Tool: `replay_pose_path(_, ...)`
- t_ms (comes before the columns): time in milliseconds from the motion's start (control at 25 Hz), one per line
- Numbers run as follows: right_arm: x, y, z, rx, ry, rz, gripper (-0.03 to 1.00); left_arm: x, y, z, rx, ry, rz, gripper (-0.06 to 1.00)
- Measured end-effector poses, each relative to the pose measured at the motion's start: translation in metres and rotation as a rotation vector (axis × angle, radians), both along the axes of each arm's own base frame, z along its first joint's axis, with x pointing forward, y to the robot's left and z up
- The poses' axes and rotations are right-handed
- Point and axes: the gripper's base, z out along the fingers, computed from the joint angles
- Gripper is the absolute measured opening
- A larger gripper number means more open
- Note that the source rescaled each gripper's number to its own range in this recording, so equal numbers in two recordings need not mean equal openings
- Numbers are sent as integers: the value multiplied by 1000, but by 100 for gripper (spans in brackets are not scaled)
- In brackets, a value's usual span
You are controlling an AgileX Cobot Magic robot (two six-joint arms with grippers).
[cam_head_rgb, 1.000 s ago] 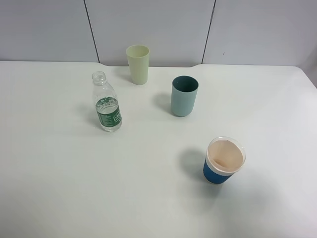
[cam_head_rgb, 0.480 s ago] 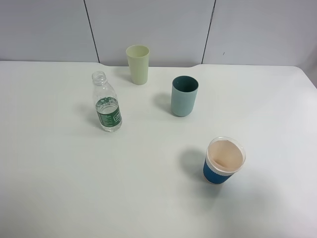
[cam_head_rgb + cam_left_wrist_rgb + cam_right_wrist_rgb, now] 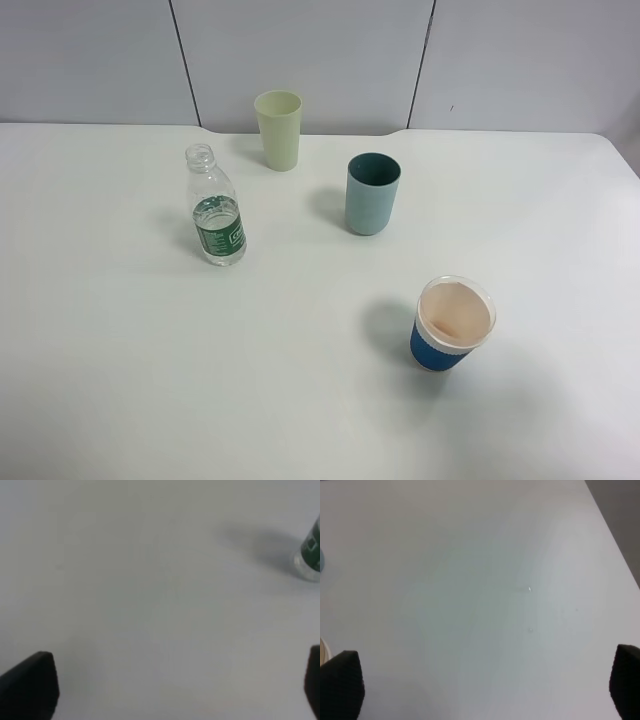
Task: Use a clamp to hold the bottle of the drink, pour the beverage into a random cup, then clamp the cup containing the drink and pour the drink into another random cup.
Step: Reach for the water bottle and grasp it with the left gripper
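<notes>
A clear bottle (image 3: 215, 208) with a green label stands uncapped on the white table (image 3: 120, 350), left of centre, with a little liquid in it. A pale yellow cup (image 3: 279, 130) stands at the back. A teal cup (image 3: 372, 194) stands in the middle. A blue paper cup (image 3: 450, 325) with a white rim stands front right and looks empty. Neither arm shows in the exterior view. My left gripper (image 3: 172, 690) is open over bare table, with the bottle's base (image 3: 310, 555) ahead at the frame edge. My right gripper (image 3: 482, 687) is open over bare table.
A grey panelled wall (image 3: 320, 50) runs behind the table. The table's right edge (image 3: 615, 545) shows in the right wrist view, with dark floor beyond. A sliver of the paper cup's rim (image 3: 323, 651) shows at that view's edge.
</notes>
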Motion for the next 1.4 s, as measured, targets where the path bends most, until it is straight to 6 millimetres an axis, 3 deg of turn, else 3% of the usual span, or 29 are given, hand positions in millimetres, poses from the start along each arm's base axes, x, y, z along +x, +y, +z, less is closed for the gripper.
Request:
replay_pose_path(280, 0, 0, 0, 0, 0, 0, 100, 36, 0, -12, 48, 124, -39, 100)
replay_pose_path(640, 0, 0, 0, 0, 0, 0, 100, 84, -5, -46, 77, 321, -118, 100)
replay_pose_path(960, 0, 0, 0, 0, 0, 0, 100, 118, -32, -81, 85, 412, -231, 100)
replay_pose_path(1400, 0, 0, 0, 0, 0, 0, 100, 145, -72, -113, 81, 347, -347, 100)
